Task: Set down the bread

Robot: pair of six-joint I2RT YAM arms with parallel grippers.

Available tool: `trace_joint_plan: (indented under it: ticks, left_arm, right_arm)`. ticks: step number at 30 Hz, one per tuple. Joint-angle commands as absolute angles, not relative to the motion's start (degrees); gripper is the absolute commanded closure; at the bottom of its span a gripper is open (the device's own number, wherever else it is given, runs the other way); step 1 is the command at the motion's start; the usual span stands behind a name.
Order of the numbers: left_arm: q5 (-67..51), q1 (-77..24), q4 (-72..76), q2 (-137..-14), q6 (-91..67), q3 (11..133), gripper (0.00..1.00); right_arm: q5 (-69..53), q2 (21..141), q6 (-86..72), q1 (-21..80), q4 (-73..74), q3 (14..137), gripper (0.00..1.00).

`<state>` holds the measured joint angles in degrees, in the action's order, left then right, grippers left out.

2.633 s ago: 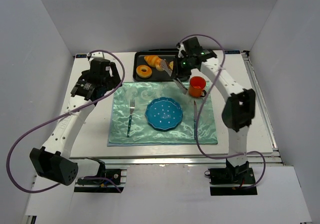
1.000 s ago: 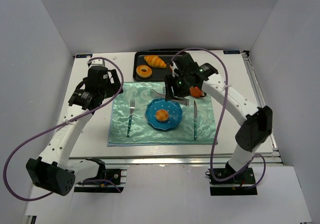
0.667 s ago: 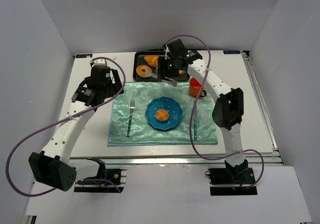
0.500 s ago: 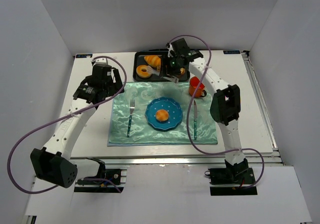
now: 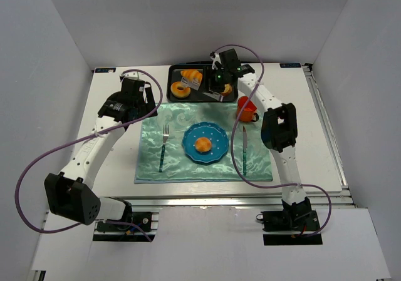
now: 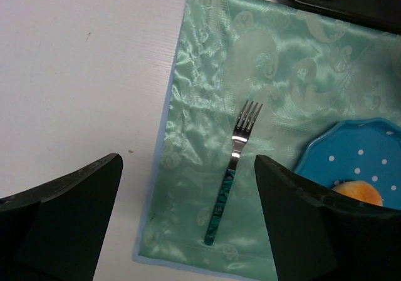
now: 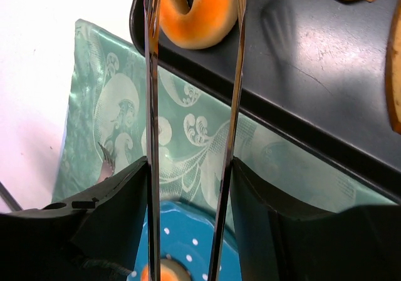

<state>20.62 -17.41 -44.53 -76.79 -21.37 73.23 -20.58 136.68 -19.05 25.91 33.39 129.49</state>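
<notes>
we find a bun (image 5: 202, 144) on the plate (image 5: 191, 136) near the tray (image 7: 313, 87). right end effector (image 7: 188, 174) clamps tongs (image 7: 237, 74) astride the tray's doughnut (image 7: 200, 12), presumably to lift it; left end effector (image 6: 188, 193) gapes, idle.

Fork (image 6: 237, 168) on green placemat (image 6: 194, 131), beside blue plate (image 6: 341, 153) with bun (image 6: 357, 193).

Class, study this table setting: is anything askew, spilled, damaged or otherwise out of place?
Nothing stands out. The roll sits in the middle of the plate, fork and knife lie straight on the mat on either side, and the cup stands upright.
</notes>
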Motion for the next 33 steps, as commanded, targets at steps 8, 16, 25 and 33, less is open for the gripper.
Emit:
trace_joint_plan:
  ticks: [8,16,25,33]
  left_arm:
    - [22.32,-17.23,-44.91,-76.38,-20.39,75.32,0.02]
    - [22.5,-17.23,-44.82,-75.5,-20.48,74.27,0.02]
    - [23.03,-17.23,-44.56,-74.18,-20.13,74.62,0.02]
    - [23.2,-17.23,-44.21,-71.72,-20.04,75.32,0.02]
  right_arm:
    - [-21.45,139.48,-17.93,26.54,30.23,131.22,0.43]
    - [-21.88,140.36,-16.61,27.16,31.38,130.96,0.6]
    - [-23.91,135.72,-23.72,27.16,27.08,132.19,0.97]
    - [-22.77,125.88,-28.22,26.98,24.69,128.51,0.97]
